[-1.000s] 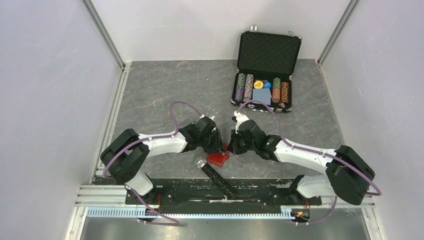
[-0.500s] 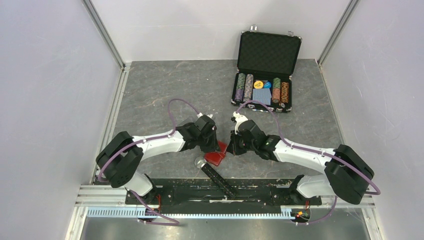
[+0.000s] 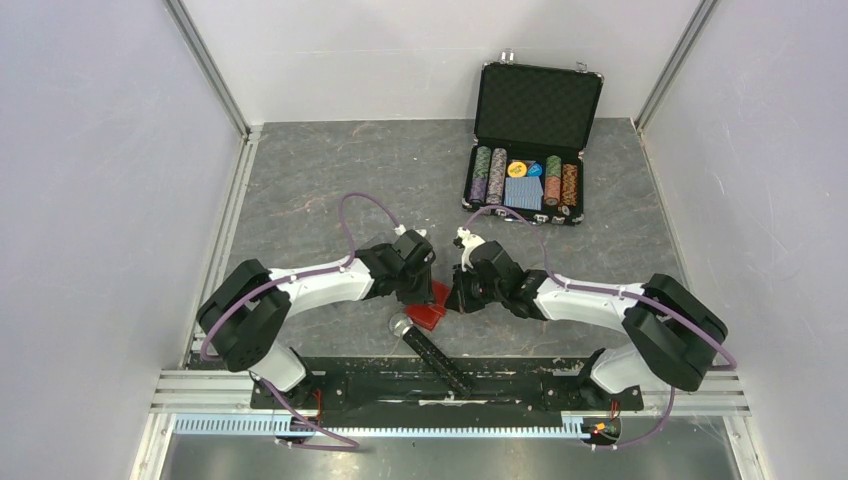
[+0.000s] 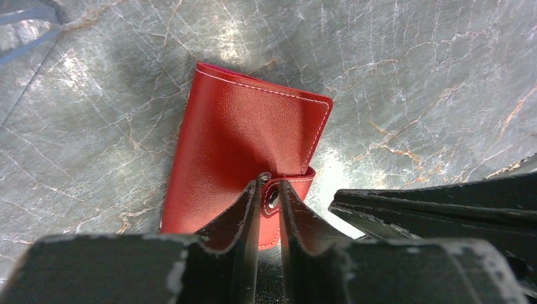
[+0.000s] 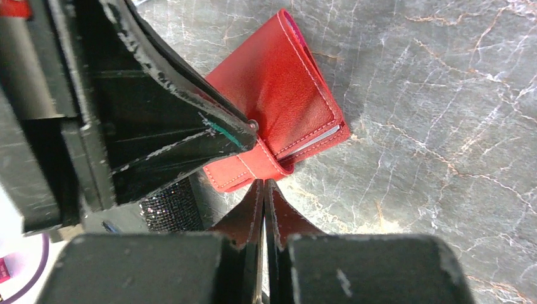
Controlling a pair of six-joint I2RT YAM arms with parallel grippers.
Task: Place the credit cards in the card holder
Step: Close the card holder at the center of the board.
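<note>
spreading wide, the grey marbled table (image 3: 330, 190) carried an open black poker-chip case (image 3: 535, 130) at its far right. both arms bent inward and met at the near centre. a black bar (image 3: 435, 355) lay just near of them. between the arms the red card holder (image 4: 240, 139) lay folded shut on the table. the left gripper (image 4: 270, 190) stood with a narrow gap, its fingertips either side of the tab's snap (image 4: 273, 197); i could not tell whether it pinched the tab. the right gripper (image 5: 263, 185) was fully closed on nothing, its tips just beside the tab.
</note>
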